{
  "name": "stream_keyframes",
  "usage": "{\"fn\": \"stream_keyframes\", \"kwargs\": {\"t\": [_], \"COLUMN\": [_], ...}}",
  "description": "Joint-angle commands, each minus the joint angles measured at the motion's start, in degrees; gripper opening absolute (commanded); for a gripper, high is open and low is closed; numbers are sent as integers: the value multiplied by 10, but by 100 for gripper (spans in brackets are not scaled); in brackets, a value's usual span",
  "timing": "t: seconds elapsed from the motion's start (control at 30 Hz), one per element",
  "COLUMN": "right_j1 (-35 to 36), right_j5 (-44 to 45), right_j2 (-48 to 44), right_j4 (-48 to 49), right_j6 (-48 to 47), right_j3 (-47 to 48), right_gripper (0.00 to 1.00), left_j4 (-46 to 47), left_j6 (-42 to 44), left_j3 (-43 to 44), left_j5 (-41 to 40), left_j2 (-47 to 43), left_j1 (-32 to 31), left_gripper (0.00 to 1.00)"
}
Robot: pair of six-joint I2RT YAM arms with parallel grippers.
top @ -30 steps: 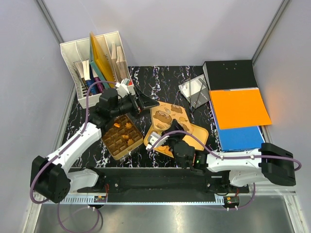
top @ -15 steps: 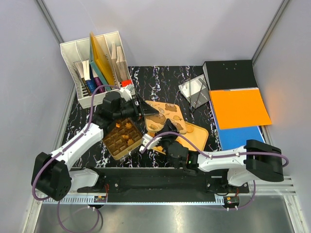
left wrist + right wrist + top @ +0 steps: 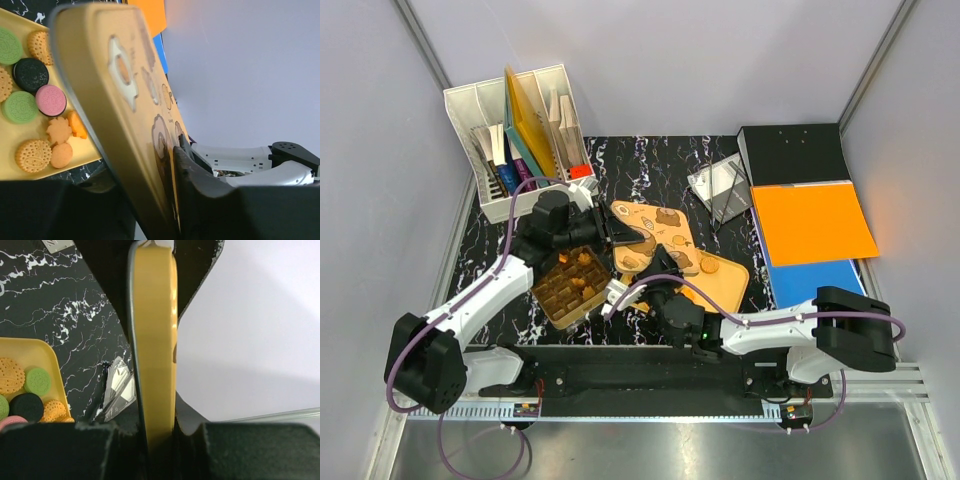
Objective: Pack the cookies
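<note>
Brown box (image 3: 570, 285): holding a few cookies (image 3: 582, 262) in its compartments.
Yellow tray (image 3: 732, 285): carrying more cookies; only the wrist views are showing us green, pink and dark ones.
Lid (image 3: 655, 232): held up above the tray's back left part.
Right jaws: clamping the lid's edge.
Left jaws: straddling the lid; we cannot tell whether they are pressing it.

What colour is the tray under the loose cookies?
The tray is plain yellow; the left wrist view shows it best.
</note>
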Motion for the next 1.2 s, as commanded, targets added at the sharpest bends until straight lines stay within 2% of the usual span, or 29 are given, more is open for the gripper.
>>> {"fn": "stream_keyframes", "kwargs": {"t": [0.0, 0.03, 0.13, 0.17, 0.4, 0.5, 0.63, 0.73, 0.77, 0.83, 0.87, 0.97, 1.13, 1.17], "right_j1": [4, 5, 4, 4, 4, 4, 9, 11, 10, 10, 10, 10, 4, -24], "right_j5": [10, 13, 23, 24, 77, 106, 125, 136, 140, 137, 134, 101, 57, 37], "right_j2": [-7, -9, -22, -35, -114, -167, -252, -323, -335, -361, -364, -363, -328, -325], "right_j4": [62, 62, 47, 41, 7, -61, -245, -330, -350, -458, -484, -587, -644, -662], "right_j6": [1, 0, 2, 2, 5, 43, 127, 181, 220, 291, 360, 481, 578, 639], "right_j3": [22, 22, 19, 16, -10, -20, -22, -23, -21, -3, 19, 62, 104, 116], "right_gripper": [11, 24, 44, 53, 81, 90, 92, 93, 94, 93, 93, 91, 88, 86], "left_j4": [23, 23, 24, 25, 47, 69, 81, 93, 94, 95, 93, 86, 87, 86], "left_j6": [18, 18, 18, 17, 7, -9, -23, -32, -35, -38, -36, -31, -31, -31], "left_j3": [4, 5, 8, 9, 29, 44, 80, 116, 122, 136, 138, 128, 80, 73], "left_j5": [22, 22, 20, 18, 14, 15, 20, 24, 25, 29, 30, 27, 18, 18], "left_j2": [-1, -1, -3, -4, -3, 2, 15, 25, 26, 28, 27, 14, -23, -31], "left_j1": [-2, -2, 2, 6, 33, 54, 91, 114, 120, 132, 135, 143, 156, 160], "left_gripper": [27, 26, 25, 25, 25, 25, 25, 25, 25, 26, 26, 26, 25, 25]}}
